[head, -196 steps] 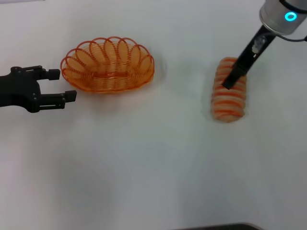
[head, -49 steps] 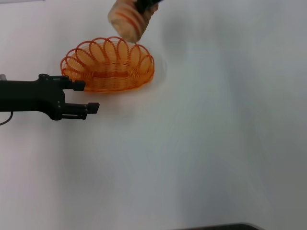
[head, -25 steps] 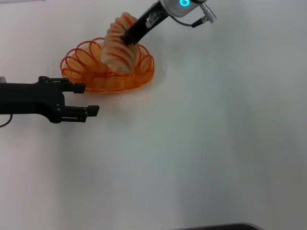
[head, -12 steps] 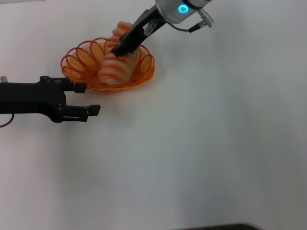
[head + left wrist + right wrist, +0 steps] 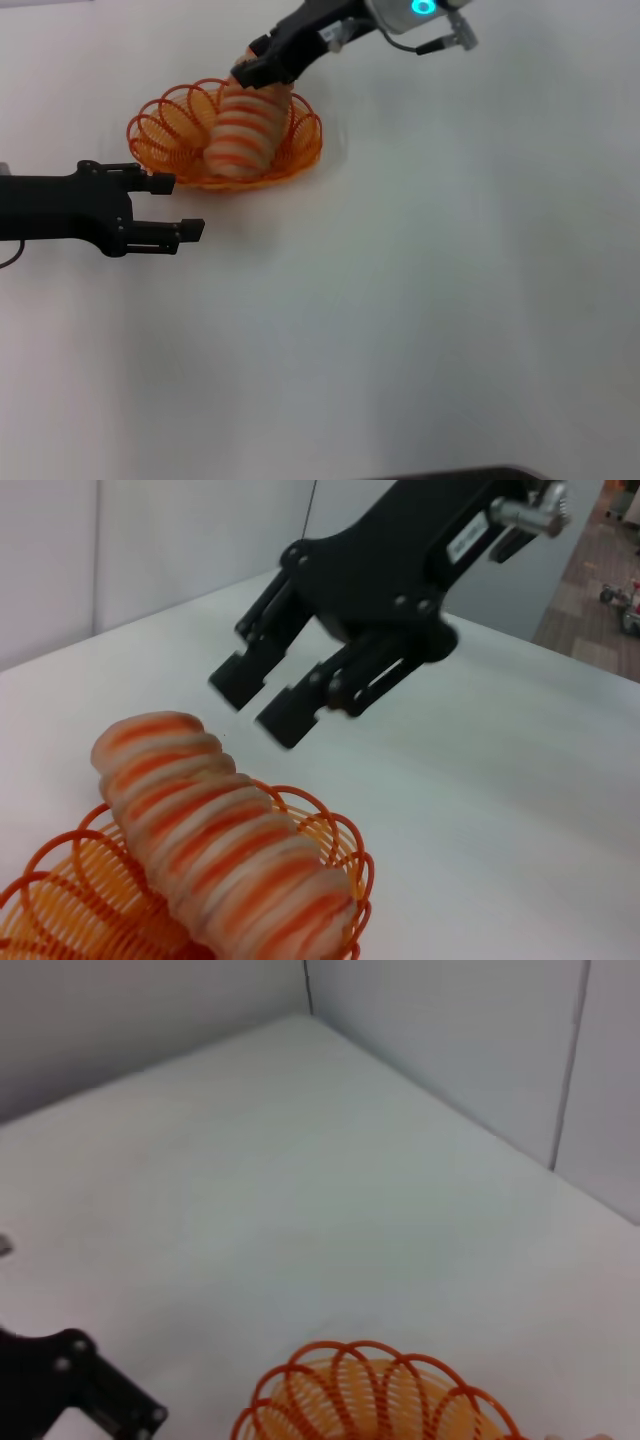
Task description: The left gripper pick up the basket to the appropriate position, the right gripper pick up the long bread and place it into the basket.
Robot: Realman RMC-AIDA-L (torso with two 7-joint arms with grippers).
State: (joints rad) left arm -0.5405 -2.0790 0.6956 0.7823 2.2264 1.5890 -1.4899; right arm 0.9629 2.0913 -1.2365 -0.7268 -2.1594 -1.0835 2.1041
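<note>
- Three views cover one moment. Only the head view takes in both arms at once: the orange wire basket [image 5: 225, 140] sits at the far left of a white surface [image 5: 420, 300], and the long bread [image 5: 243, 135] lies inside it, one end propped over the far rim.
- Only the left wrist view shows the right gripper [image 5: 262, 702] close up, with its fingers [image 5: 243, 670] spread apart and clear of the long bread [image 5: 225, 855], hanging just above the loaf's raised end; a floor and clutter show past the surface's far edge.
- The right wrist view shows pale wall panels [image 5: 440, 1050] meeting at a corner behind the surface, with the basket's rim [image 5: 375, 1390] at the frame's edge.
- From the head view, the right gripper [image 5: 257, 68] reaches in from the far side on its silver wrist with a glowing blue ring.
- From the same view, the left gripper [image 5: 175, 207] lies level, just beside the basket's near left edge, fingers apart and holding nothing.
</note>
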